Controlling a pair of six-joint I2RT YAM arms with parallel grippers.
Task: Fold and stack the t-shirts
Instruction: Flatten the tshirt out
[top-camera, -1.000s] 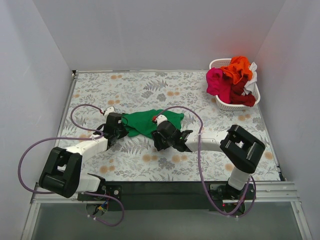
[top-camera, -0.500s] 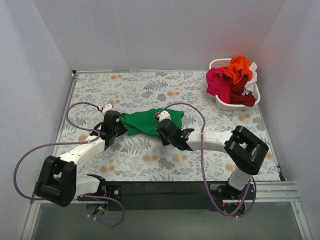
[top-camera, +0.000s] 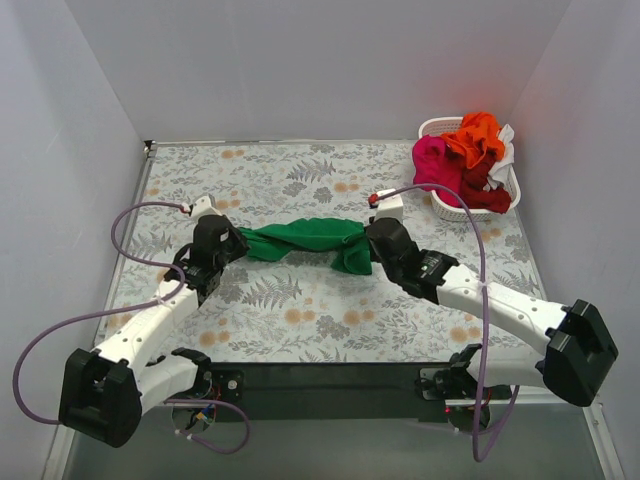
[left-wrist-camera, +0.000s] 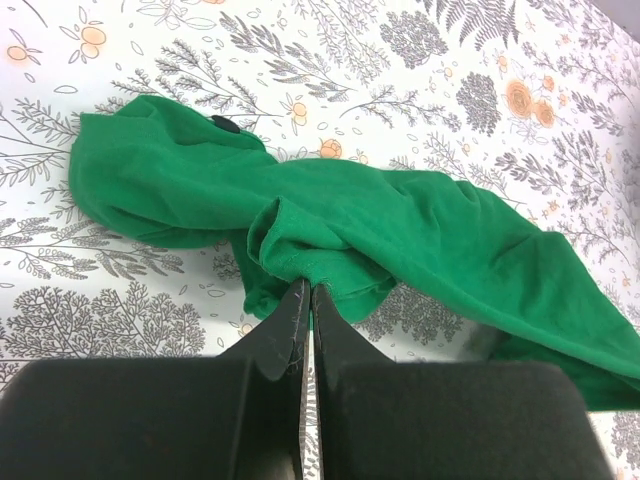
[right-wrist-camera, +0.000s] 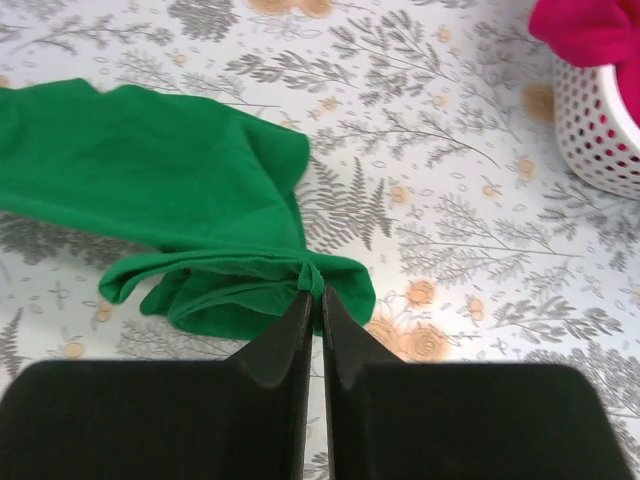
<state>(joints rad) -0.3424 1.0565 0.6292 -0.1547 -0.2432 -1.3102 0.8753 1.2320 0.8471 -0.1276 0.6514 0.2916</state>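
Observation:
A green t-shirt (top-camera: 305, 238) hangs stretched in a band between the two arms over the middle of the floral table. My left gripper (top-camera: 240, 244) is shut on its left end, the cloth pinched at the fingertips (left-wrist-camera: 308, 285). My right gripper (top-camera: 366, 243) is shut on the right end, a bunched hem caught between its tips (right-wrist-camera: 316, 288). The green t-shirt (left-wrist-camera: 400, 225) sags in folds ahead of the left jaws, and loose green cloth (right-wrist-camera: 160, 180) droops left of the right jaws. More t-shirts, orange (top-camera: 477, 136), magenta (top-camera: 432, 160) and dark red (top-camera: 484, 194), are piled at the back right.
The piled shirts sit in a white plastic basket (top-camera: 452, 209) in the back right corner, its wall (right-wrist-camera: 600, 130) also at the right wrist view's upper right. Purple cables (top-camera: 130, 220) loop beside both arms. Grey walls enclose the table on three sides.
The right gripper closed on the shirt's right end and swung right and back. The left gripper rose. The crumpled shirt is now pulled out into a long band between them.

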